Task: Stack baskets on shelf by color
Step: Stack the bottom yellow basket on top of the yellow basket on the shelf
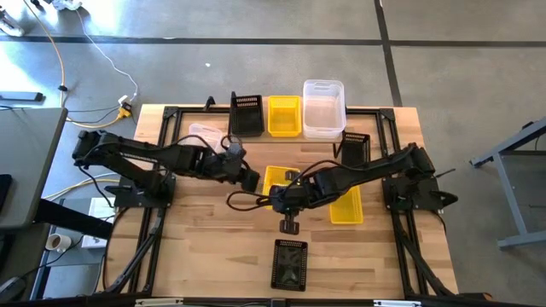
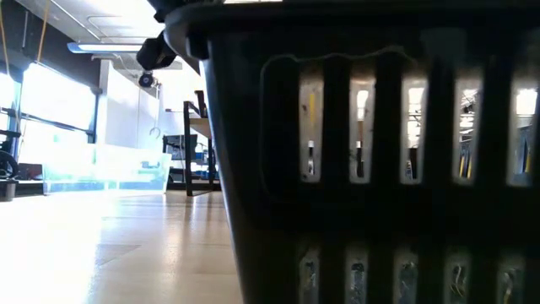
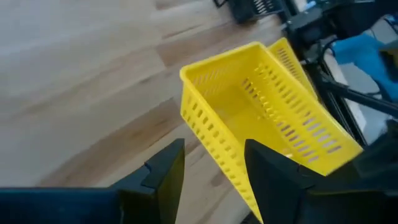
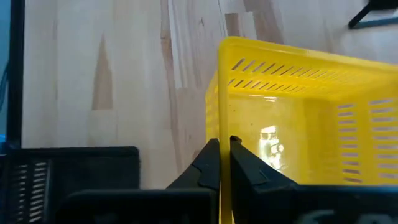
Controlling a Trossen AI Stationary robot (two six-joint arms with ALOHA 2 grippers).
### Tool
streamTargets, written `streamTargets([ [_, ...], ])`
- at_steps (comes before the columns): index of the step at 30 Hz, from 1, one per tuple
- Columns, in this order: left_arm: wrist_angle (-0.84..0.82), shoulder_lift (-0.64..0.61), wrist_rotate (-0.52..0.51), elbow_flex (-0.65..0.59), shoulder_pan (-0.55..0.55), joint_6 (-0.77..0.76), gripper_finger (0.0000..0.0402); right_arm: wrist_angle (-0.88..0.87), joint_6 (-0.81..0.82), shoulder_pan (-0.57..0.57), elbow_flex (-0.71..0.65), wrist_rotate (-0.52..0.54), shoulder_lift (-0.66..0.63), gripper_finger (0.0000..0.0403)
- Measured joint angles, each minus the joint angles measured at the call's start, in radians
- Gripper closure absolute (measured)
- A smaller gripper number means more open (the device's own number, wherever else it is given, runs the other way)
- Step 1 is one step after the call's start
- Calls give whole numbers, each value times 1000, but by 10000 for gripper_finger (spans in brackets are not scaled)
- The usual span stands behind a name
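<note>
A yellow basket (image 1: 276,179) is at the table's middle between both grippers. My right gripper (image 4: 219,163) is shut on its wall. My left gripper (image 3: 211,177) is open, with the basket's near corner (image 3: 205,118) just ahead of its fingers; whether they touch it, I cannot tell. On the shelf (image 1: 375,111) at the far edge stand a black (image 1: 246,114), a yellow (image 1: 284,116) and a clear basket (image 1: 324,107). Another yellow basket (image 1: 346,207) lies on the table right of centre. My right gripper pinches the yellow basket's end wall at its rim (image 4: 219,134), one finger inside the basket and one outside. It comes from the table's right side, slanting down. Whether the basket's bottom is on the table, I cannot tell.
A black mesh basket (image 1: 290,263) lies near the table's near edge and fills the low view (image 2: 371,169). Another black basket (image 1: 356,145) stands right of centre, below the shelf. A clear basket (image 1: 205,133) sits at the far left. Bare wood lies at the near left.
</note>
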Motion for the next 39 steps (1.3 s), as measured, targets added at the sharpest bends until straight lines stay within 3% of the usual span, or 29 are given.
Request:
streamTargets([
  [7, -1, -113, 5, 0, 47, 169, 247, -2, 15, 18, 9, -58, -7, 403],
  [16, -8, -259, 24, 0, 86, 335, 247, -16, -56, -4, 125, -32, -17, 403],
  [33, -7, -342, -94, 0, 89, 543, 247, -217, -474, -113, 422, 350, -16, 403],
  [39, -7, -342, -99, 0, 89, 545, 247, -264, -634, -162, 535, 405, -16, 403],
])
